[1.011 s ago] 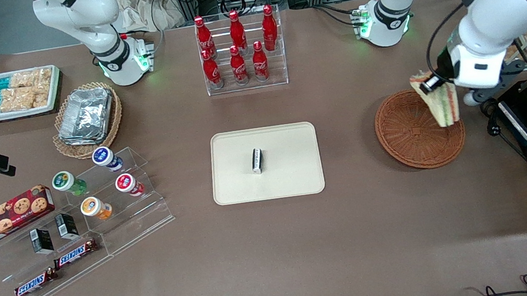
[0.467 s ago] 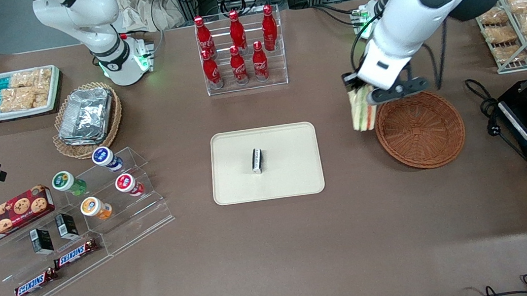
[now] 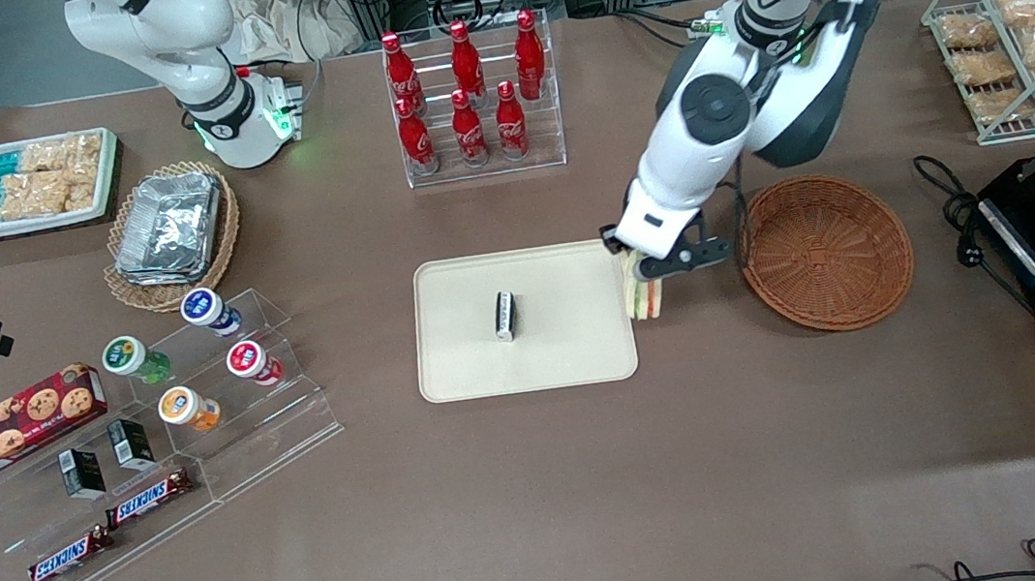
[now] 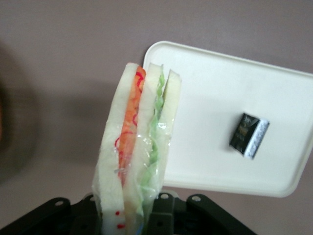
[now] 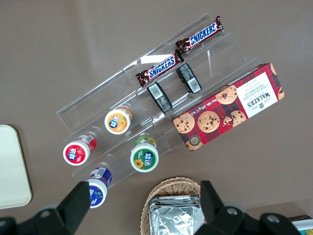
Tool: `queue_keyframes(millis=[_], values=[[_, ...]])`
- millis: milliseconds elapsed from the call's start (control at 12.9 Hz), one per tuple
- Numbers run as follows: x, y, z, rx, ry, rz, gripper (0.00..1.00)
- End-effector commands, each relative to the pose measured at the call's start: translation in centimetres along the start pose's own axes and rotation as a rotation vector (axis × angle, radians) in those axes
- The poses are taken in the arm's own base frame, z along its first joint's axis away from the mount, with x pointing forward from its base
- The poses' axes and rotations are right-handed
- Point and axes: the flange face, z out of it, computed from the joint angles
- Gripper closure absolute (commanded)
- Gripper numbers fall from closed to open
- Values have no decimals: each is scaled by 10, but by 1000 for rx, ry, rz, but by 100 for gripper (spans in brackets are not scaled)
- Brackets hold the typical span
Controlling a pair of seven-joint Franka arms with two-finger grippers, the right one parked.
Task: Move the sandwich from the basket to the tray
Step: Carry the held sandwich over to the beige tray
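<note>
The gripper (image 3: 644, 268) is clamping the triangular white-bread sandwich (image 3: 645, 297), having carried it from the round reddish-brown wicker basket (image 3: 825, 252) to the 3 o'clock edge of the pale beige rectangular tray (image 3: 563, 344); release is pending.

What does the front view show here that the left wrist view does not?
Only the front view shows the basket, bare of the sandwich, the cola bottles, and the gripper hanging at the tray's edge nearest the basket. Only the left wrist view shows the sandwich's layers close up: white bread with orange-red and green filling under clear wrap. Both show the sandwich held by the gripper, the tray, and the small dark packet lying on the tray.
</note>
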Motion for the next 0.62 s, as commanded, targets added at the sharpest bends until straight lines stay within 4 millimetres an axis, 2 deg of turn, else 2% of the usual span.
queue_keyframes(millis=[0,156,233,389,544], values=[[-2,27,58,22,60,-30,100],[-6,35,98,62,93,-28,100],[-7,36,111,73,109,-14,100],[-14,40,130,76,103,4,100],[-13,42,141,79,91,10,100]])
